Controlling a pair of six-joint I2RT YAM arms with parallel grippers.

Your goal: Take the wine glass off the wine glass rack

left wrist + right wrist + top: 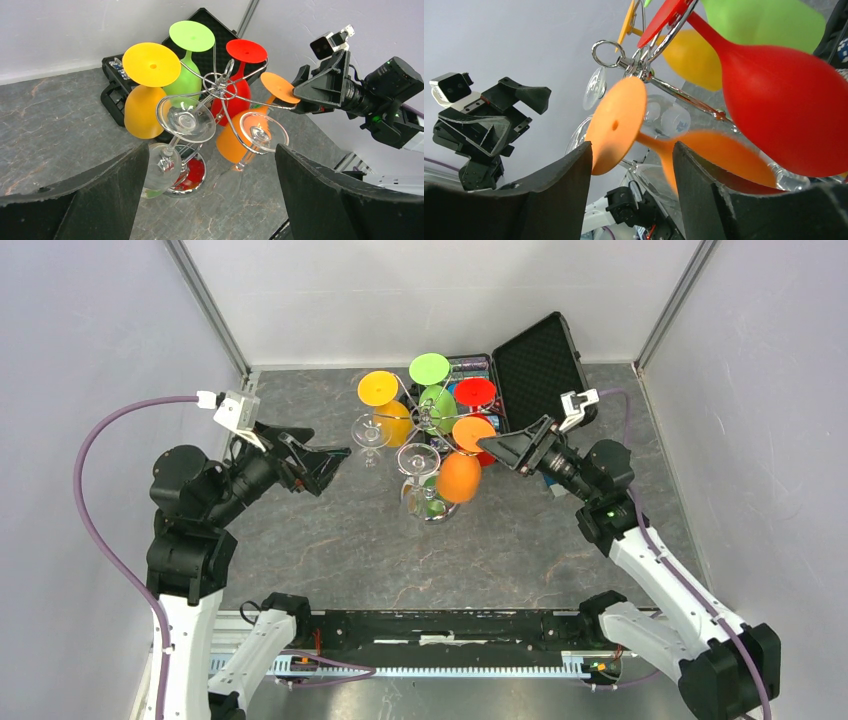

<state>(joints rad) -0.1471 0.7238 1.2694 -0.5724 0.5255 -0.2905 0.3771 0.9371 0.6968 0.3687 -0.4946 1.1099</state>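
The chrome wine glass rack (432,412) stands mid-table on its mirrored disc base (192,175), with glasses hanging upside down from its wire arms. An orange wine glass (459,477) hangs on the right side. My right gripper (492,447) is open, its fingertips at the orange glass's foot (616,125); the stem runs between the two fingers (704,190), with no visible grip. My left gripper (335,462) is open and empty, left of the rack, facing two clear glasses (186,120). It also shows in the right wrist view (524,95).
Yellow (380,390), green (430,368) and red (474,392) glasses hang on the far side of the rack. An open black case (540,360) lies behind at the back right. Walls close in the table on three sides.
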